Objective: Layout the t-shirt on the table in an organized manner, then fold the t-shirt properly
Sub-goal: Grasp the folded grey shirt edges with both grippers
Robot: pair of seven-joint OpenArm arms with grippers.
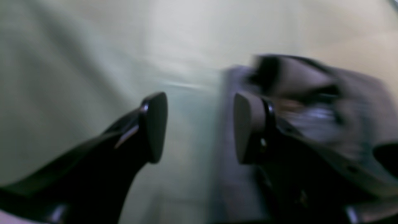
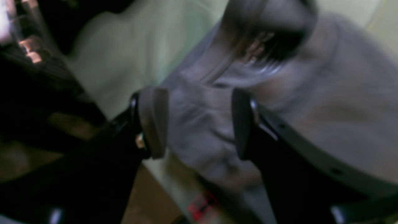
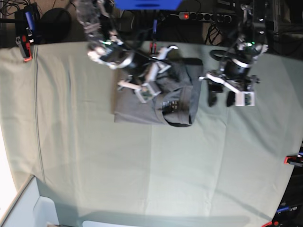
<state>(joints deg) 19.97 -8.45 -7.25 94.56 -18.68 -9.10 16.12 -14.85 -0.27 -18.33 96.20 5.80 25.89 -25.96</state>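
The dark grey t-shirt (image 3: 156,97) lies folded into a rough rectangle on the far middle of the table (image 3: 142,165), with its collar opening turned toward the front. Over the shirt's left part hovers my right gripper (image 3: 145,88). In the right wrist view this gripper (image 2: 197,123) is open, with blurred grey fabric (image 2: 311,93) showing behind the gap. My left gripper (image 3: 221,100) hangs just right of the shirt, over bare cloth. The left wrist view shows that gripper (image 1: 200,127) open and empty, with the shirt's edge (image 1: 311,102) beside its right finger.
Red clamps sit at the table's far left corner (image 3: 27,56) and right edge (image 3: 293,161); another shows blurred in the right wrist view (image 2: 202,205). A power strip (image 3: 203,16) and cables lie behind the table. A white box (image 3: 28,208) stands at the front left.
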